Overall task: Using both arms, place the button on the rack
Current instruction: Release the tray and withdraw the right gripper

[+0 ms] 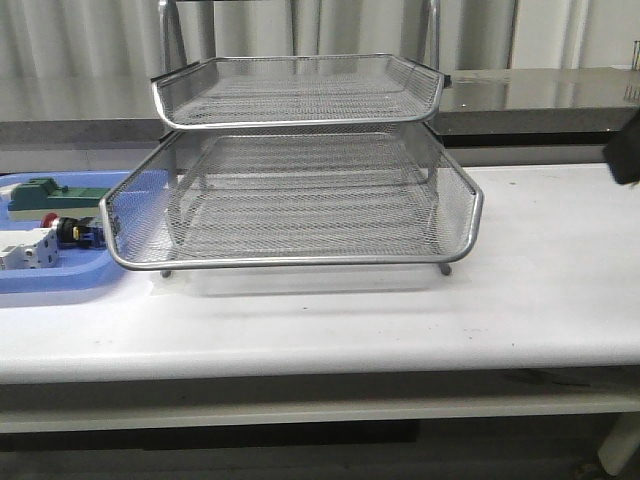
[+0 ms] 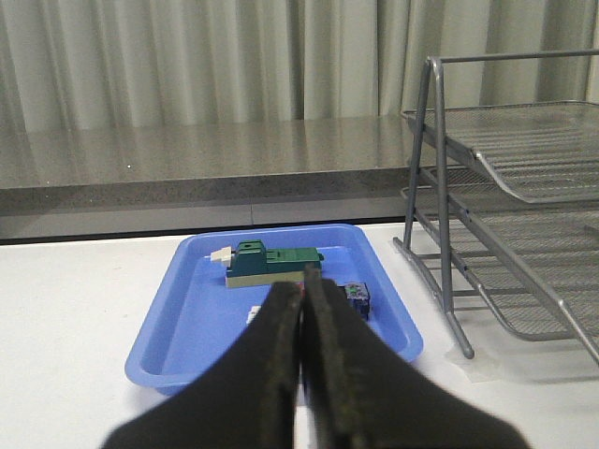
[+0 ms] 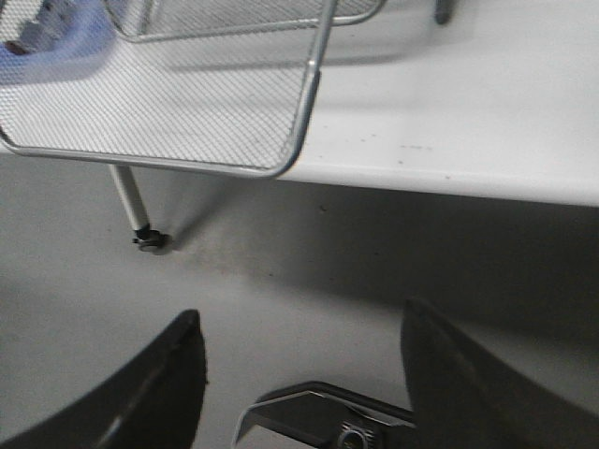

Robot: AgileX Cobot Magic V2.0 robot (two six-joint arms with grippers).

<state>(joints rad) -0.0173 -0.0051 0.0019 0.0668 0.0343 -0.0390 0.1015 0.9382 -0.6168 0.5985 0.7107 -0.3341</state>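
Red-capped, black-bodied: the button lies on its side in the blue tray, at the table's left end, untouched. In my left wrist view only its blue-green rear block shows past my fingers.

Same tray, other contents: a green block-shaped component toward the back; a white breaker-like component toward the front, just beside the button.

Silver wire-mesh rack: stands mid-table, immediately right of the tray, its lower tier's corner overlapping the tray's edge in the front view. Tiers hold nothing that I can see.

White table: bears the tray and rack.

My left gripper: fingers pressed together, holding nothing, hovering on the near side of the tray and pointed at it.

My right gripper: fingers spread wide, holding nothing, near the rack's lower front corner and one thin leg. In the front view only a dark piece of that arm shows at the right edge.
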